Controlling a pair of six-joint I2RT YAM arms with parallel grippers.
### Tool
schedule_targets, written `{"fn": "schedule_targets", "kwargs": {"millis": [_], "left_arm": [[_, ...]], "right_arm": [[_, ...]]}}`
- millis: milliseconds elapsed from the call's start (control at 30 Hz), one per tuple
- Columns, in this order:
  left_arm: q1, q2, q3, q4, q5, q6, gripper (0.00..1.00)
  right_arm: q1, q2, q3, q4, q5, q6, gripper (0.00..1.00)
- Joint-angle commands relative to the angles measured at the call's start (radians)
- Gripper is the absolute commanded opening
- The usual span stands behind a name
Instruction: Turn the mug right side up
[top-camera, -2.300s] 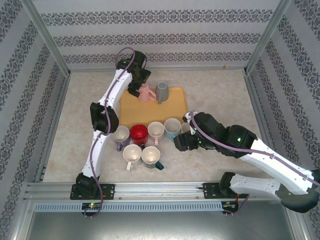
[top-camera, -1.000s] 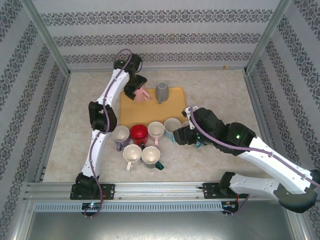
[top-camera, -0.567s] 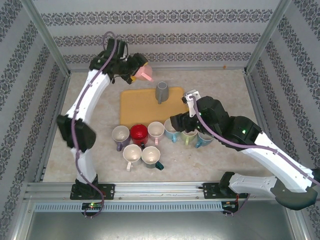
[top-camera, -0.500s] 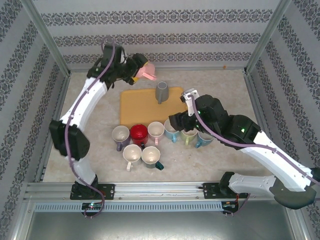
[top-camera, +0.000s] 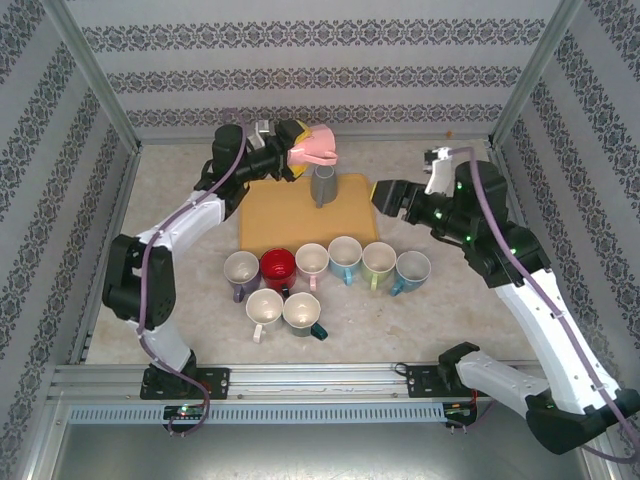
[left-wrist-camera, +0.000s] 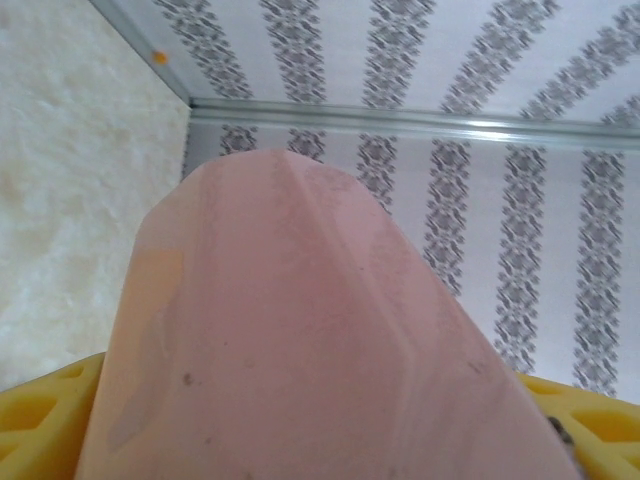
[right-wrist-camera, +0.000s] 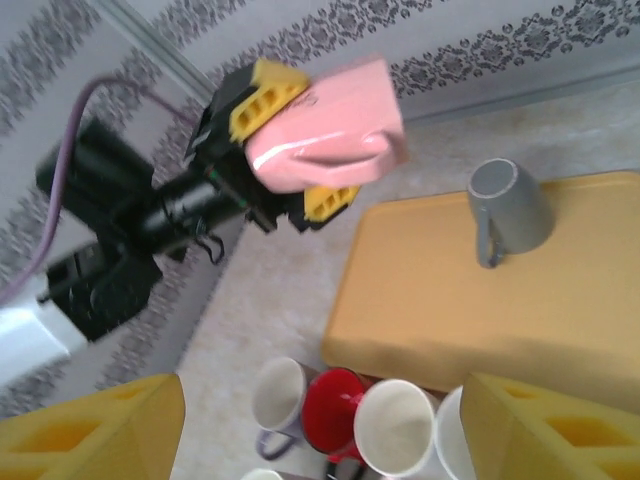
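- Surface (top-camera: 126, 221): pale and mottled, walled in by patterned panels.
- Tray (top-camera: 290, 225): orange-yellow, flat on the surface toward the far side.
- Upright mugs (top-camera: 312, 260): eight of them, mouths up, grouped just nearside of the tray.
- Left tool (top-camera: 300, 152): closed across the body of the pink mug (top-camera: 318, 146); yellow pads (right-wrist-camera: 265, 95) sit on opposite sides of it; the mug is in the air over the middle of the tray's far edge, roughly on its side, handle outward; which way the mouth faces I cannot tell.
- Right tool (top-camera: 386, 193): jaws wide, nothing between them; it hovers by the tray's right edge.
- Grey mug (top-camera: 324, 185): on the tray's far part, seemingly mouth down, untouched.
- Handling, my judgement: the pink mug looks rigid, glazed and light; likely slippery and breakable if dropped; a grip across the wall clear of the handle seems sound; set it down gently, base first.
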Motion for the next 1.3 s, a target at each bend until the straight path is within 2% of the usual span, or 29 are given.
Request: {"fn": "schedule_targets", "kwargs": {"millis": [0,167,267,433,633,1000,1133,1267], "left_arm": [[-0.020,-0.132,-0.040,0.222,0.056,-0.032,0.54],[-0.058,-0.190,-0.132,0.343,0.095,-0.077,0.54],[-0.070,-0.201,-0.148,0.423,0.120,-0.105,0.54],[-0.081,-0.210,-0.140,0.480,0.142,-0.116,0.54],[-0.084,-0.211,-0.153,0.574,0.137,-0.170,0.53],[-0.088,-0.217,-0.135,0.587,0.182,-0.152,0.52],[-0.096,-0.217,-0.129,0.577,0.199,-0.138,0.52],[-0.099,-0.215,-0.125,0.562,0.210,-0.124,0.52]], "right_arm": [[-0.061,0.031,-0.017,0.147,-0.228,0.173,0.75],[-0.085,0.124,0.001,0.287,-0.428,0.338,0.78],[-0.078,0.167,-0.009,0.376,-0.493,0.436,0.79],[-0.049,0.226,-0.026,0.540,-0.555,0.561,0.79],[-0.017,0.261,-0.040,0.574,-0.547,0.588,0.74],[0.003,0.307,-0.072,0.739,-0.550,0.714,0.52],[0.004,0.320,-0.066,0.755,-0.551,0.736,0.35],[0.004,0.325,-0.071,0.764,-0.560,0.748,0.24]]}}
